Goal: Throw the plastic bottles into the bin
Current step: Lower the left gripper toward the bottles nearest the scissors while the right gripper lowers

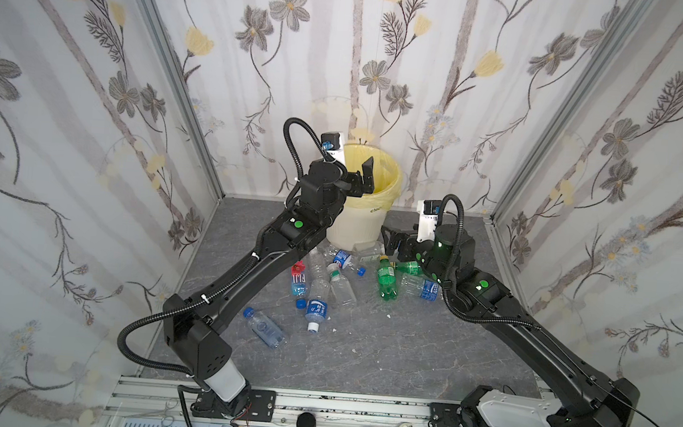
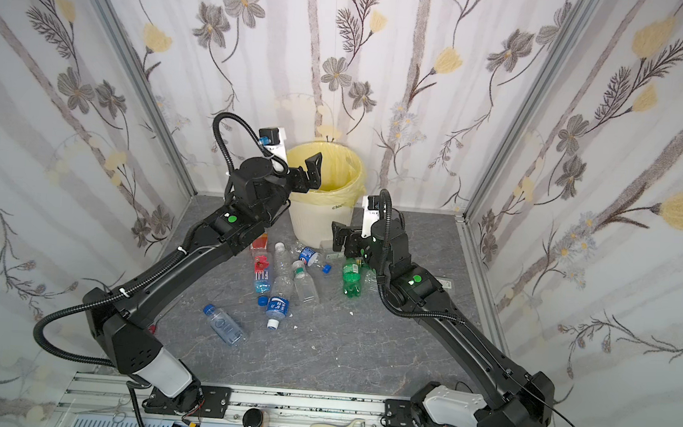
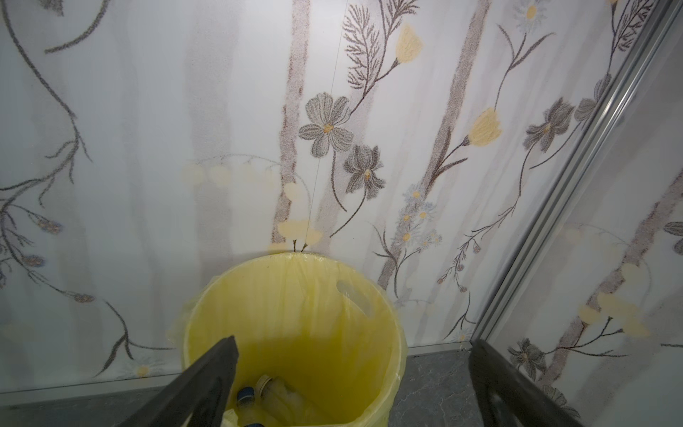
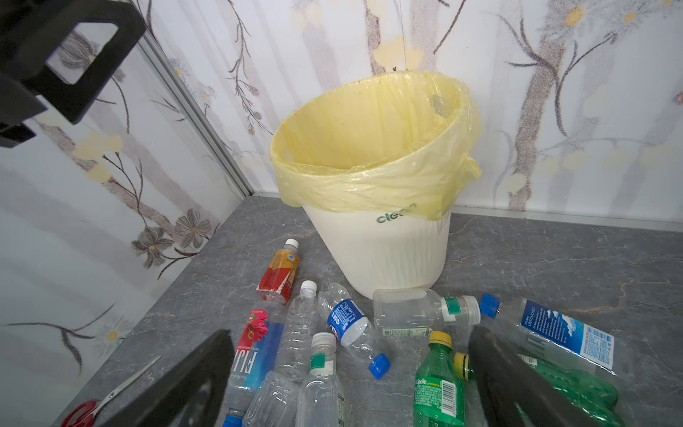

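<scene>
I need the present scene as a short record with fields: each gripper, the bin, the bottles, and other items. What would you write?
left gripper: open, empty, above the mouth of the bin
right gripper: open, empty, low over the bottles beside the bin
bin: stands by the back wall, yellow liner, a few bottles inside
on table: many bottles lying down, among them a Fiji bottle, a green Sprite bottle and an orange-red bottle
other: red-handled scissors
</scene>
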Tool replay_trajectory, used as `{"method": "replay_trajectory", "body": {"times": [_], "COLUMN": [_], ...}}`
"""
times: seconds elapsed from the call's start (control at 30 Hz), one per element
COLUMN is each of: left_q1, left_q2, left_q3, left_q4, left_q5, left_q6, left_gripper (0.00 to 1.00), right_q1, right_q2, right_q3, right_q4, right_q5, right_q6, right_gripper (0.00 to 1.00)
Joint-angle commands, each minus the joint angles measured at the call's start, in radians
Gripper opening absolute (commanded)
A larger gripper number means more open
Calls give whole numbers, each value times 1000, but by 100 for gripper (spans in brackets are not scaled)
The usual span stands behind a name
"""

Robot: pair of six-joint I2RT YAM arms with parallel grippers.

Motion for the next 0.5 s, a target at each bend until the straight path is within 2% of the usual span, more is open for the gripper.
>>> {"method": "replay_trajectory", "body": {"times": [0.0, 0.13, 0.47], "left_q1": [-1, 17, 171], "left_q2": [-66, -162, -296], "left_q3": [-99, -242, -478], "left_q4": [0, -22, -223], "left_q5": [-32, -69, 82], "left_q6": [-49, -129, -419], "left_gripper": [100, 100, 100], "right_q1": [1, 19, 102], "right_q2": [3, -5, 38], "right_q3": [-47, -105, -165], "right_q4": [64, 105, 138], "right_q5": [-10, -52, -48], "right_q6": [-5, 20, 39], "right_gripper": [100, 100, 100]}}
